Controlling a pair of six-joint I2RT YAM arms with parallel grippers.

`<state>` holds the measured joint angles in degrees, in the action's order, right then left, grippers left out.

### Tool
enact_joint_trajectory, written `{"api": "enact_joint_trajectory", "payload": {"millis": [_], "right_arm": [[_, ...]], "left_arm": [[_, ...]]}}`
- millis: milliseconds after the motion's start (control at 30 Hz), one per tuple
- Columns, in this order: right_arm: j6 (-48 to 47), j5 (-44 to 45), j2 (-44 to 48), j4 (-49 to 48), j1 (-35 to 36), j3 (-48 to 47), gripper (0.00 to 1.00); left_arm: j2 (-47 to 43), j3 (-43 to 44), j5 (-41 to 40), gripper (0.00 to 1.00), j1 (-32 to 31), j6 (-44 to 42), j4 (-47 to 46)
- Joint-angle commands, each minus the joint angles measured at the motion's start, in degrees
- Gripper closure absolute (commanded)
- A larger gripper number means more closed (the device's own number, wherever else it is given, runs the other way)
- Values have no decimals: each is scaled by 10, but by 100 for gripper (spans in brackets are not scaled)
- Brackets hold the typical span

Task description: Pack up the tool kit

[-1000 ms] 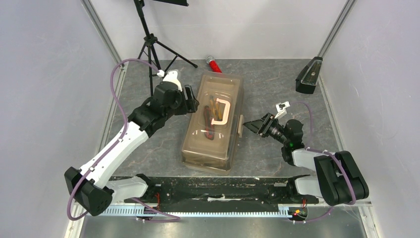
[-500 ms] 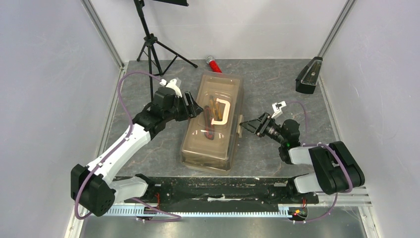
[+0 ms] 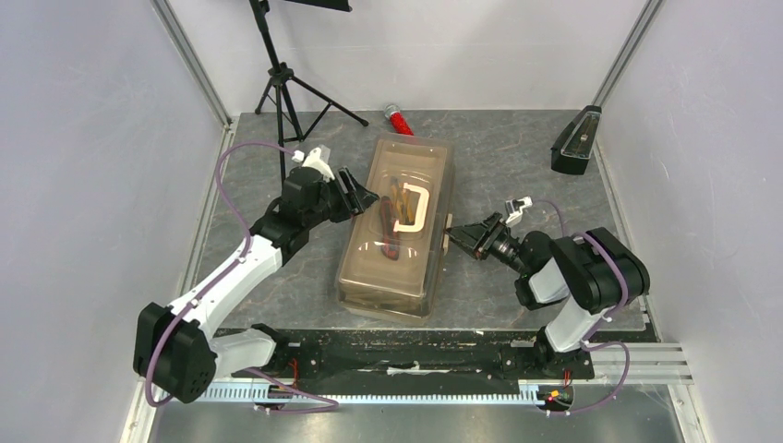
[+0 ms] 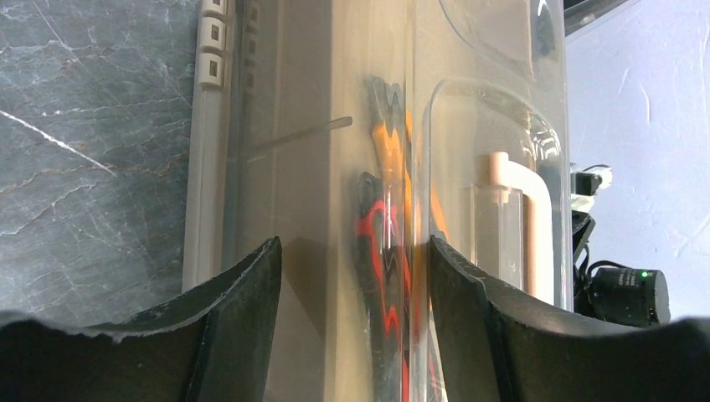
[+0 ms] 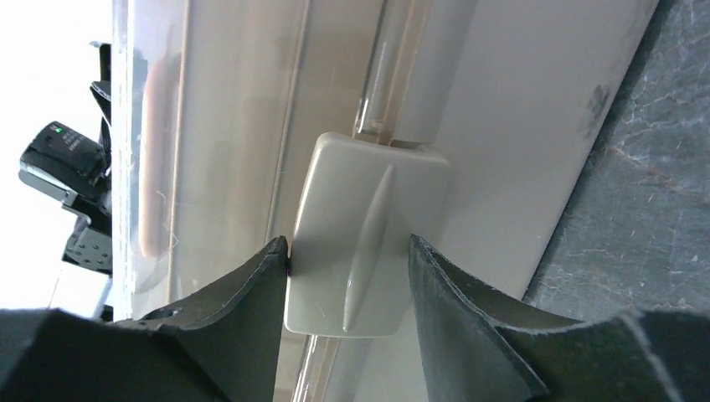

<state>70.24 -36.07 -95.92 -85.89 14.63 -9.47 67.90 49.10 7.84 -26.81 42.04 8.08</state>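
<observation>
The tan translucent toolbox (image 3: 392,268) lies closed in the middle of the table, cream handle (image 3: 413,210) on top. Black-orange and red tools (image 3: 392,226) show through the lid. My left gripper (image 3: 363,198) is at the box's left upper edge. In the left wrist view its fingers (image 4: 243,289) stand apart astride the lid edge (image 4: 293,167), the tools (image 4: 385,218) blurred behind the plastic. My right gripper (image 3: 459,238) is at the box's right side. In the right wrist view the cream latch (image 5: 368,218) sits between its fingers, both touching it.
A red glittery cylinder (image 3: 400,120) lies just behind the box. A black metronome (image 3: 574,140) stands at the back right corner. A black tripod stand (image 3: 286,88) rises at the back left. Grey walls close in both sides.
The left gripper has slid right onto the box's lid edge and narrowed a little. The right gripper has moved left onto the latch, its elbow folding up. The box has not moved.
</observation>
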Motion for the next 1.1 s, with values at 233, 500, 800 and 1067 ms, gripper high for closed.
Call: {"api": "enact_joint_trajectory", "payload": {"millis": [233, 500, 800, 1067], "right_arm": [[6, -51, -7, -101, 3, -41, 43], [-171, -60, 186, 263, -100, -68, 18], [-516, 240, 413, 895, -108, -328, 2], [-620, 440, 518, 1055, -86, -478, 2]], "left_arm": [[12, 0, 20, 34, -24, 22, 52], [-82, 75, -141, 24, -17, -52, 159], [-229, 147, -308, 13, -17, -159, 254], [-350, 186, -383, 5, -17, -282, 283]]}}
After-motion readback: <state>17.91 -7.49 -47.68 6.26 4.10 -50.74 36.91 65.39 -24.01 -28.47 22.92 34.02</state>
